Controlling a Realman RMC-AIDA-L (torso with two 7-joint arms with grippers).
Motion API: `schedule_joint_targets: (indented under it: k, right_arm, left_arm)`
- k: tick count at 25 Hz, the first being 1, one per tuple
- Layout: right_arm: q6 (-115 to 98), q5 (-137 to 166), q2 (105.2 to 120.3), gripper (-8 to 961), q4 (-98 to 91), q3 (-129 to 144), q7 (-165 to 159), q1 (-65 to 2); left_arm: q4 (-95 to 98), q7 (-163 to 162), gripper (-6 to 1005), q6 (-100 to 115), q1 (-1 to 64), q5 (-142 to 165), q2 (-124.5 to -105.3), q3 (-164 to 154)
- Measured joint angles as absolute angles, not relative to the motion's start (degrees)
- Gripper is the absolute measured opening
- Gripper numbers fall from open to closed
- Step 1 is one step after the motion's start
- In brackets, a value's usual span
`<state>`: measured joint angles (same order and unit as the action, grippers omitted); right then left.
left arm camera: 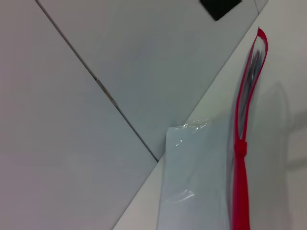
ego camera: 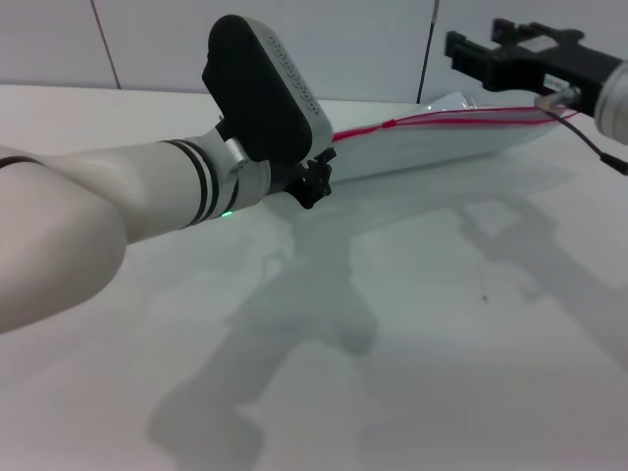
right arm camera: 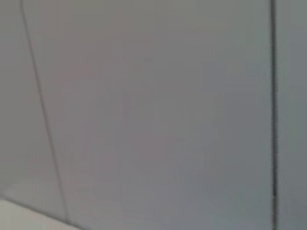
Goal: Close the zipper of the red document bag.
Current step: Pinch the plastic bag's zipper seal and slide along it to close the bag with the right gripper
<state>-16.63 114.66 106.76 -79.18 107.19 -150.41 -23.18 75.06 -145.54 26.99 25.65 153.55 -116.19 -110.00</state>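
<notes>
The red document bag (ego camera: pixel 442 142) is a pale translucent pouch held off the table, running from my left gripper toward the far right. Its zipper (ego camera: pixel 471 117) is the red strip along the upper edge. In the left wrist view the zipper (left arm camera: pixel 241 191) is one joined red band up to the slider (left arm camera: pixel 240 146), and past that it splits into two strands. My left gripper (ego camera: pixel 314 183) is shut on the bag's near end. My right gripper (ego camera: pixel 471 51) hovers just above the bag's far part, apart from it.
The white table (ego camera: pixel 412 324) carries the shadows of the arm and the bag. A grey panelled wall (ego camera: pixel 373 39) runs close behind the bag. My left forearm (ego camera: pixel 128 216) fills the left foreground. The right wrist view shows almost only wall.
</notes>
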Motion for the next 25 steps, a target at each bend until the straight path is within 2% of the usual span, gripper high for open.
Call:
schedule_joint_targets:
  k: [1,5,6,7,11,25]
  right_arm:
    - [-16.63,114.66,106.76,688,-79.18,107.19,-150.41,-23.18]
    - [-31.03,114.37,114.01,652,-79.23,94.11,-137.30,-24.31]
    - [-34.68,113.71,115.49,641,-79.12,90.37,-133.78,-24.68]
    - [-37.78,112.38,116.09,631,-78.74,88.09,-130.66,-25.05]
    - [-44.85,106.10,115.42,630,-74.00,84.48,-120.71,-27.70]
    - [-48.63,116.41,115.92,625,-70.82,83.78,-103.66,-30.57]
  left_arm:
    - [75.06,-145.54,58,26.98,25.65,153.52,-116.20,-109.99]
    - [75.20,-145.54,59,26.98,25.66,153.32,-116.19,-109.86]
    - [75.33,-145.54,59,26.98,25.66,153.30,-116.19,-109.82]
    - [75.41,-145.54,59,26.98,25.69,153.28,-116.20,-109.82]
    - [76.33,-145.54,59,26.97,25.47,153.05,-116.08,-109.83]
    - [78.00,-145.54,56,27.54,24.97,153.20,-116.01,-109.67]
